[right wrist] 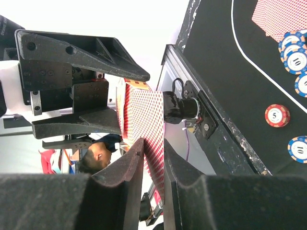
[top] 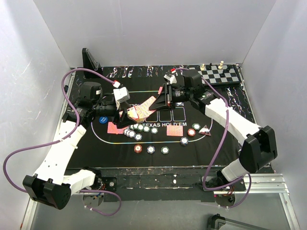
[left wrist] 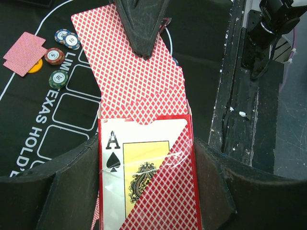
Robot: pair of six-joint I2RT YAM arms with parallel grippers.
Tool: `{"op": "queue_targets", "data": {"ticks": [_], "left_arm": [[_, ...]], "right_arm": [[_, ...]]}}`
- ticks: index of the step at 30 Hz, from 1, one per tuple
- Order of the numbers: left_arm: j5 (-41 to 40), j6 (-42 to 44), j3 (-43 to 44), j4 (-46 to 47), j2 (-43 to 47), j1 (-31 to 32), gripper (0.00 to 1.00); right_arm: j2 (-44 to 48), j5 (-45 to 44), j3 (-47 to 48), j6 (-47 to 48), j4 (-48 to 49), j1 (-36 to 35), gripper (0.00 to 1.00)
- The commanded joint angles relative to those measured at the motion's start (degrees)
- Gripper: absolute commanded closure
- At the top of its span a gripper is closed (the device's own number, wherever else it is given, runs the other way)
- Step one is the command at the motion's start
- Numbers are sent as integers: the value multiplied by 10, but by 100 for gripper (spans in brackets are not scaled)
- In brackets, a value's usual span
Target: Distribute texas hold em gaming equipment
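My left gripper is shut on a red card box with an ace of spades on its face, held above the mat. Red-backed playing cards fan out of its top. My right gripper has closed its two pads on the edge of one of these cards; its finger lies over the fan. In the top view both grippers meet over the mat's middle, left and right. Poker chips and three small piles of dealt cards lie on the mat.
A chessboard with pieces sits at the back right and a black stand at the back left. A blue button disc lies left on the mat. More chips line the near side. White walls enclose the table.
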State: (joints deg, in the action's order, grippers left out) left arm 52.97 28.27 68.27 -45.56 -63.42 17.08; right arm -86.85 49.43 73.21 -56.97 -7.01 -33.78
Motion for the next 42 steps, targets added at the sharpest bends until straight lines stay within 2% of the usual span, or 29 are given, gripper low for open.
{"op": "queue_targets", "data": {"ticks": [1, 8, 10, 15, 20, 25, 30, 42], "left_arm": [[22, -3, 20, 22, 19, -1, 100], [22, -3, 19, 22, 20, -1, 100], [21, -3, 19, 22, 21, -1, 100], [21, -2, 17, 21, 21, -1, 100], [19, -2, 16, 20, 22, -2, 100], [18, 1, 16, 15, 24, -2, 100], [18, 2, 17, 14, 24, -2, 100], [18, 4, 18, 9, 27, -1, 100]], "right_arm": [[32, -1, -6, 20, -13, 16, 74], [58, -4, -10, 41, -44, 55, 77], [69, 0, -18, 40, -40, 69, 81], [89, 8, -45, 27, -19, 93, 99], [101, 15, -89, 18, -1, 112, 99], [102, -14, -166, 56, -23, 136, 99], [64, -64, -211, 106, -48, 145, 99], [-85, -163, -178, 165, -94, 146, 99]]}}
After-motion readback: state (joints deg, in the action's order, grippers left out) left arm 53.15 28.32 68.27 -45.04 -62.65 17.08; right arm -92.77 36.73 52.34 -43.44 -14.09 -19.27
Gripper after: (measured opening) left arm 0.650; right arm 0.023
